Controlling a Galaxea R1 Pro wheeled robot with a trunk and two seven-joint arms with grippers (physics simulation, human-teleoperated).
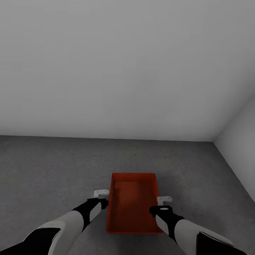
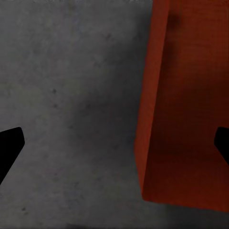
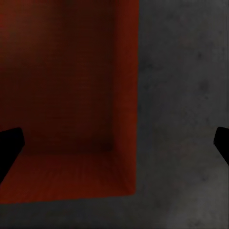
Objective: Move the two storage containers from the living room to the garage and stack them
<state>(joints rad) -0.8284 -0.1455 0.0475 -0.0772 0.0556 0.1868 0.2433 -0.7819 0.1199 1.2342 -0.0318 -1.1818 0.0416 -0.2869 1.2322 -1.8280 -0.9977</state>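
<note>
One orange-red storage container point(image 1: 131, 203) sits open-topped on the dark grey garage floor point(image 1: 53, 170), right in front of me between both arms. My left gripper point(image 1: 102, 197) is at its left long wall and my right gripper point(image 1: 161, 204) at its right long wall. In the left wrist view the left gripper point(image 2: 117, 143) is open, one fingertip over the floor point(image 2: 71, 95) and the other over the container point(image 2: 186, 119). The right gripper point(image 3: 117, 143) is open in the same way, straddling the container point(image 3: 62, 95) wall, with floor point(image 3: 191, 95) on the outer side.
A bare grey-white wall point(image 1: 124, 71) rises a short way beyond the container. A second wall point(image 1: 241, 148) meets it in a corner at the right. Rough concrete floor spreads to the left and ahead of the container.
</note>
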